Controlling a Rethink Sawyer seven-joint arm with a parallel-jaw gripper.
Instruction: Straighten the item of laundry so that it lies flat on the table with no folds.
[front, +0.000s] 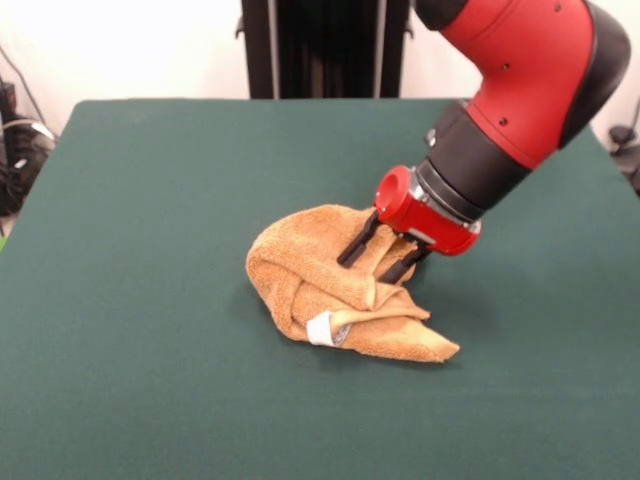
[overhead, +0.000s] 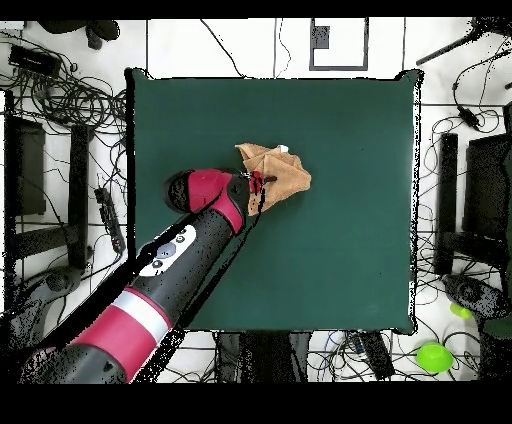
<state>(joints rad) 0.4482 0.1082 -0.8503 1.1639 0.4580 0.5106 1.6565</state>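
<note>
The towel (front: 335, 290) lay crumpled mid-counter (front: 150, 200). The pincer (front: 375, 258) stood wide open, its tips pressed into the heap, gripping nothing clearly. Closing there might pinch several layers, dragging the bundle unopened.

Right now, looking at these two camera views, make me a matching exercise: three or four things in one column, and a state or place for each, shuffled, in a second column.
Things:
1. crumpled orange-tan terry towel
2. small white tag
3. black-fingered end effector
4. dark green cloth-covered table

States or places:
A. tilted, fingertips down in the cloth folds
B. bunched up in a heap, not flat
C. lies under everything
D. sticks out at the heap's edge nearest the front camera

Pairs: 1-B, 2-D, 3-A, 4-C
</note>
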